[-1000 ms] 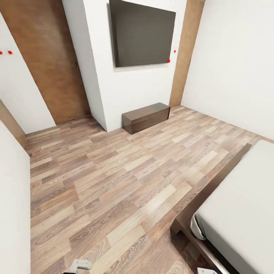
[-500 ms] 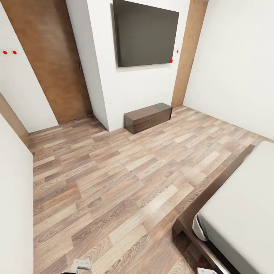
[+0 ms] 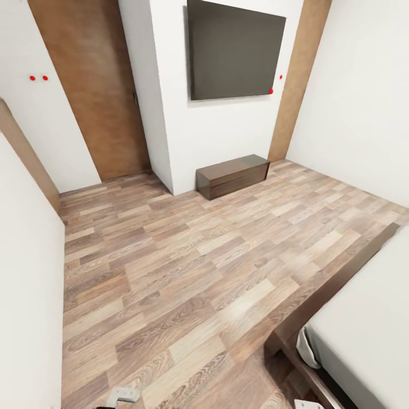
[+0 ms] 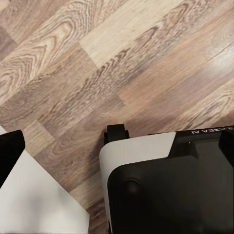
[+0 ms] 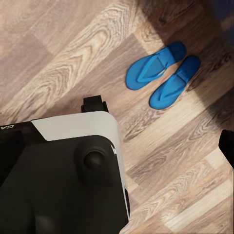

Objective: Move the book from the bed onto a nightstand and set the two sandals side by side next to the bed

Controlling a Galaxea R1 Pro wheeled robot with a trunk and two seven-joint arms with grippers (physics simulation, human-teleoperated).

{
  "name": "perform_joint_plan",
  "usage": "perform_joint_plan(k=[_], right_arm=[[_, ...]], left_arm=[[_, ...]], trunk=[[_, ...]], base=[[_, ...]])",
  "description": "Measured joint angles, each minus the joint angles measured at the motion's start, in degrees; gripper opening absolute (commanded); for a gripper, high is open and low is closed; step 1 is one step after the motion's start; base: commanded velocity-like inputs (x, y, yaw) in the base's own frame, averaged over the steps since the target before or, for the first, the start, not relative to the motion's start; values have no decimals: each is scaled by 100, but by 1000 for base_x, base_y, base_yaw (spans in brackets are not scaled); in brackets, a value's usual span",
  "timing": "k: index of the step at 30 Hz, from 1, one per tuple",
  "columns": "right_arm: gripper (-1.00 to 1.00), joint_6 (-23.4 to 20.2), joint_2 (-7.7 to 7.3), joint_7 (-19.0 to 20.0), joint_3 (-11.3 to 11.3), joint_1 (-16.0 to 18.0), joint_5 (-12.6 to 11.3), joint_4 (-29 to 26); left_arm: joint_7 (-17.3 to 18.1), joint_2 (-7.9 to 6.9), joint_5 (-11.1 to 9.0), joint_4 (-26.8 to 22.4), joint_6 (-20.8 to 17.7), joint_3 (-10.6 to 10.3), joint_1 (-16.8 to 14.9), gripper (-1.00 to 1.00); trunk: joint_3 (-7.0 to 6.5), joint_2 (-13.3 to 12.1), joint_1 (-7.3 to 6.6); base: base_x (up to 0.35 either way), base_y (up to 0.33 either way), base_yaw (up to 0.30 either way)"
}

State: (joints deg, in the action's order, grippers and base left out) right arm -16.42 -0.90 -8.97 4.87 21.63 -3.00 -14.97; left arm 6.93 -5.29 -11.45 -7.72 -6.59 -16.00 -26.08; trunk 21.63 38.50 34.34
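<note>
- Bedroom floor [image 3: 187,272] of light wood planks is spreading across most of the head view, white walls standing on the left and right.
- Bed [image 3: 369,335] is lying at near right, pale mattress on a dark brown base, one corner showing.
- Dark wall screen [image 3: 236,51] is hanging on the far white wall, flanked by brown doors [image 3: 96,85].
- Long dark-brown cabinet [image 3: 233,175] is sitting on the floor under the screen, against the far wall.
- Robot base [image 5: 63,180], black and white, is showing in both wrist views over the planks.
- Two sandals [image 5: 163,73], bright blue, are lying side by side on the floor in the right wrist view, nearly touching, near the robot base.
- Left and right end effectors: pale bits are showing at the head view's near edge; cannot tell released or clenched.
</note>
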Motion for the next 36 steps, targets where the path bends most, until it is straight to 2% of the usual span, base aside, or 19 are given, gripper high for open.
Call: perform_joint_plan(k=[17, 36], right_arm=[[100, -4, 0, 0, -1, -1, 6, -1], [100, -1, -3, 2, 8, -1, -7, -2]], left_arm=[[0, 44, 1, 1, 0, 0, 0, 100], [0, 43, 1, 2, -4, 0, -1, 100]], trunk=[[0, 0, -1], [-9, 1, -4]], base=[[28, 1, 255], [306, 64, 35]])
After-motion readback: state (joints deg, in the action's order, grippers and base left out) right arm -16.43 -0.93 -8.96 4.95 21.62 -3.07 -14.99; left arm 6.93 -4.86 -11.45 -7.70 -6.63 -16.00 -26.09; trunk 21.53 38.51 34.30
